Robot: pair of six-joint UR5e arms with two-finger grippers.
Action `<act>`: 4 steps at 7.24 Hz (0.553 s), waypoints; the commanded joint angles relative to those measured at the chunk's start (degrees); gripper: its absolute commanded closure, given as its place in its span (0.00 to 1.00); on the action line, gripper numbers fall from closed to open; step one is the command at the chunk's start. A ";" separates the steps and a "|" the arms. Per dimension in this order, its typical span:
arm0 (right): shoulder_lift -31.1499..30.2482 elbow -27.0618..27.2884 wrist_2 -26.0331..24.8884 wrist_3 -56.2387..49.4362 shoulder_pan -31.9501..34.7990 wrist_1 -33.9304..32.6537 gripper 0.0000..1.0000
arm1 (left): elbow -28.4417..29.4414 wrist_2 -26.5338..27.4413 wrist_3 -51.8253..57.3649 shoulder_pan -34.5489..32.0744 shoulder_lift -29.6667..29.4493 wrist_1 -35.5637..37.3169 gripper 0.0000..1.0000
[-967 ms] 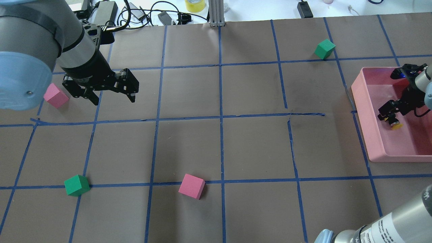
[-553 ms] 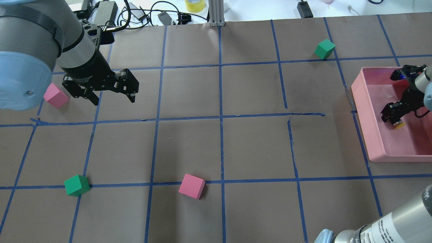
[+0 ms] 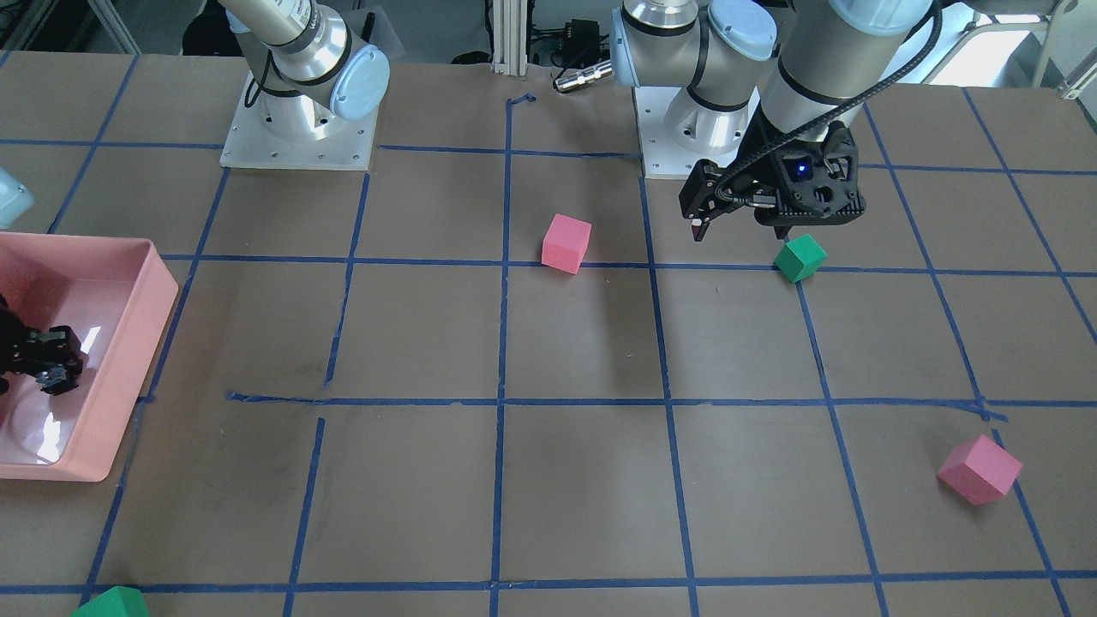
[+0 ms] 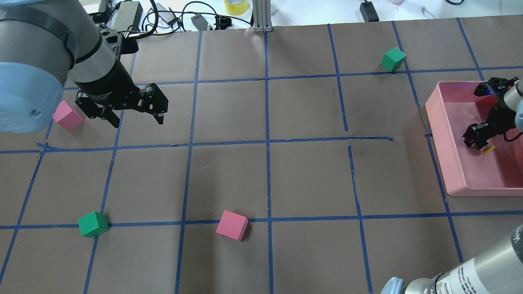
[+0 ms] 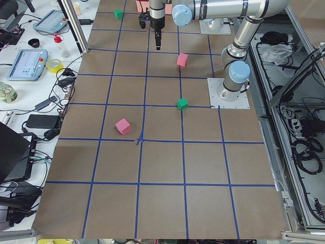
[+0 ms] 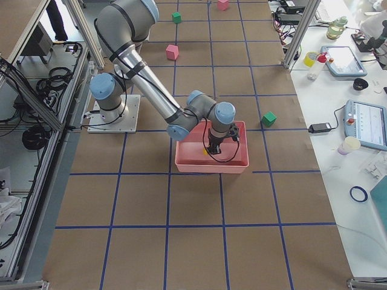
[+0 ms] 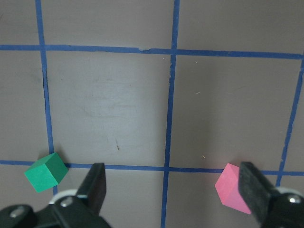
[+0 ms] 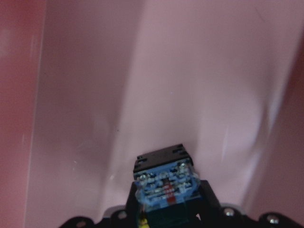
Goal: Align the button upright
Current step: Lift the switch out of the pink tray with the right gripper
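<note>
The button sits between the fingers of my right gripper (image 4: pixel 476 139) inside the pink tray (image 4: pixel 438 122). The gripper is shut on it. Its yellow cap (image 4: pixel 487 150) sticks out to the lower right, tilted, close to the tray floor. In the right wrist view only its black base with blue and silvery terminals (image 8: pixel 164 183) shows, and a bit of the yellow cap at the bottom edge. The front view shows the right gripper (image 3: pixel 50 367) in the tray (image 3: pixel 128 360). My left gripper (image 4: pixel 137 120) is open and empty, hovering above the table's left part; it also shows in the front view (image 3: pixel 741 230).
A pink cube (image 4: pixel 67 115) lies just left of the left gripper. A green cube (image 4: pixel 93 223) and another pink cube (image 4: pixel 232 225) lie near the front. A green cube (image 4: pixel 393 59) lies at the back right, near the tray. Cables and boxes line the far edge.
My right gripper has shifted slightly right within the tray with the button, and the yellow cap has moved right and a little up. The left arm has not moved.
</note>
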 commanded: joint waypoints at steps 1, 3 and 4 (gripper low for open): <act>-4.96 -0.59 0.25 0.13 0.34 2.68 1.00 | 0.00 0.00 0.00 0.00 0.06 0.00 0.00; -10.33 -5.38 1.05 2.66 2.88 10.04 1.00 | 0.00 0.00 0.00 0.00 0.06 0.00 0.00; -10.44 -12.29 0.87 6.59 6.29 18.18 1.00 | 0.00 0.09 0.00 0.00 0.06 0.00 0.00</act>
